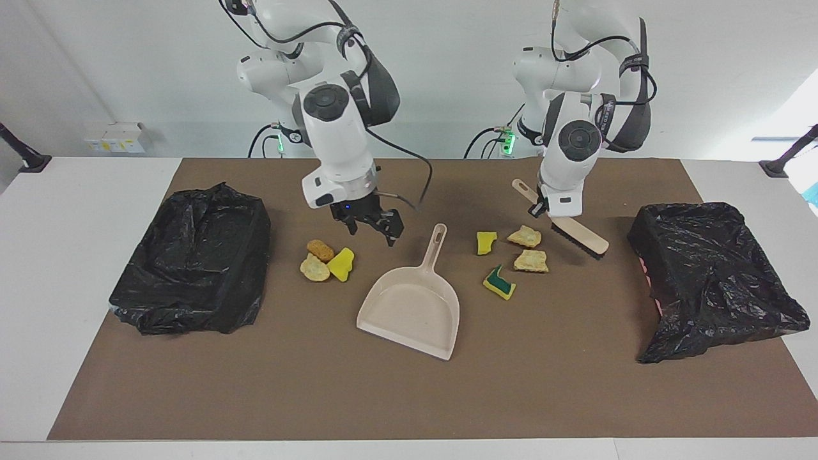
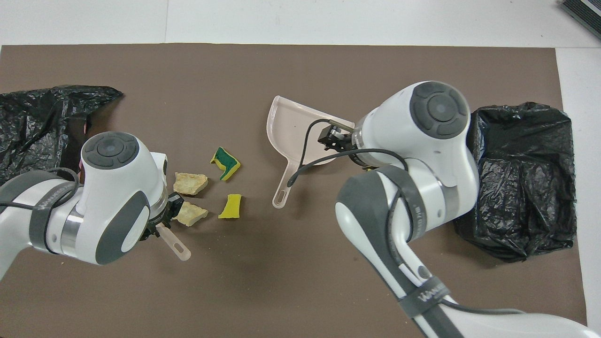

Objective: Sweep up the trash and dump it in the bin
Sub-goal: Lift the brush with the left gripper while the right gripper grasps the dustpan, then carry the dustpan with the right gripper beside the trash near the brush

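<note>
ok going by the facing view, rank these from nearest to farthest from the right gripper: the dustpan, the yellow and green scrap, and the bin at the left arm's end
Measured from the right gripper:
1. Dustpan: its handle tip lies just beside the gripper, mid-table.
2. Yellow and green scrap: past the dustpan, toward the left arm's end.
3. Black-bagged bin: at the left arm's end of the table.

both pincers raised, mid-table
</note>
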